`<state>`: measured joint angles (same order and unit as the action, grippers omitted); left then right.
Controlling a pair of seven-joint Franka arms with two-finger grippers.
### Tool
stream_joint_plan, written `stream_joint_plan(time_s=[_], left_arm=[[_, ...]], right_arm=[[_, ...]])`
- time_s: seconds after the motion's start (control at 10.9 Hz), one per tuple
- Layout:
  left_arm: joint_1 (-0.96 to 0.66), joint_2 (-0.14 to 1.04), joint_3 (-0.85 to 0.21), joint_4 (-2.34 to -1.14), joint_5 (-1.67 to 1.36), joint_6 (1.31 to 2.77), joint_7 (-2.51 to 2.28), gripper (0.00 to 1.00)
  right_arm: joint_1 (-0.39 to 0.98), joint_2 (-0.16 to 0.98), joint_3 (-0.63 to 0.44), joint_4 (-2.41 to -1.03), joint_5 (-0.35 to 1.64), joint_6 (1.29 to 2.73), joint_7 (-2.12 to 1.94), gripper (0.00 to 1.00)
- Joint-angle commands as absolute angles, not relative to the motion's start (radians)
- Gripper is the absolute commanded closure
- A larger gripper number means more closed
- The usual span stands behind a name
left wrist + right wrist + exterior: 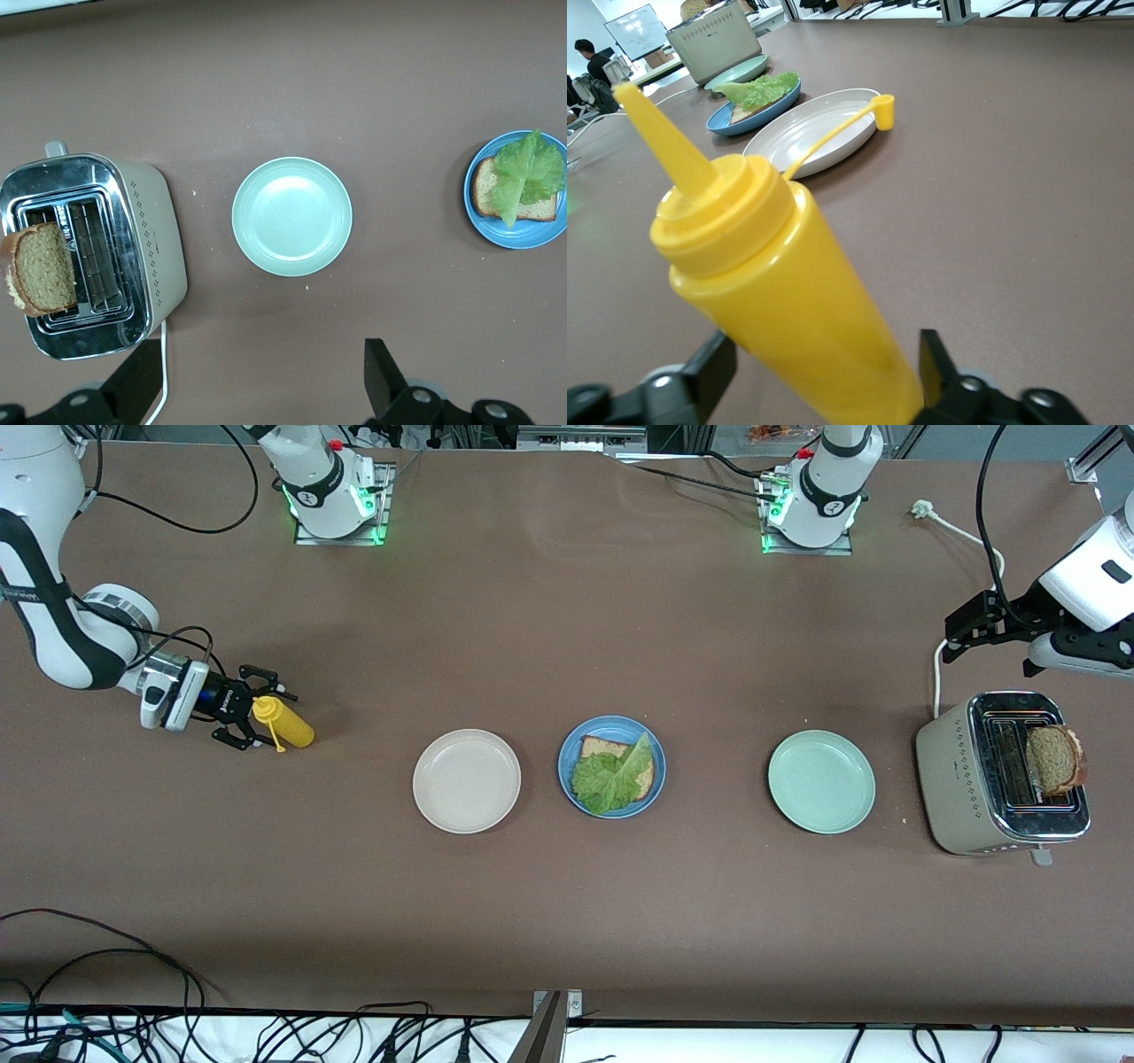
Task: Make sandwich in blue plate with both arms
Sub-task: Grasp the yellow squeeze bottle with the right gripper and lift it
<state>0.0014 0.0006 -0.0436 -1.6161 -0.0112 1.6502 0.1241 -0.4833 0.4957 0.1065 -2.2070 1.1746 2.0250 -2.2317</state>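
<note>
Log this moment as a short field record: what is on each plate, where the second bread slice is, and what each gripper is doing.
blue plate: bread slice with lettuce leaf on top
cream plate: nothing on it
green plate: nothing on it
second bread slice: standing in the toaster slot
yellow bottle: at the right arm's end of the table, cap off on its strap
right gripper: fingers either side of the bottle, not yet closed
left gripper: open, above the table beside the toaster
</note>
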Motion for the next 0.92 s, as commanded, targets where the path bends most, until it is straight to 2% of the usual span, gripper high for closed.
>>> stream_joint_plan(time_s=[0.0, 0.37, 0.55, 0.83], left_arm=[[0.006, 0.002, -0.049, -1.595, -0.006, 1.631, 0.114, 0.0], [0.006, 0.002, -0.049, -1.595, -0.006, 1.631, 0.113, 0.0], [0.005, 0.002, -0.049, -1.595, -0.006, 1.631, 0.112, 0.0], [0.005, 0.002, -0.049, -1.595, -0.006, 1.631, 0.112, 0.0]], right_arm=[[-0.485, 0.508, 0.112, -2.181, 1.198, 2.008, -2.253, 1.0], [-0.424, 0.427, 0.107, -2.143, 1.158, 2.066, -2.183, 1.0], [-0.352, 0.307, 0.109, -2.135, 1.016, 2.153, -2.009, 1.0], [-0.221, 0.223, 0.11, -2.061, 0.792, 2.21, -1.652, 1.0]])
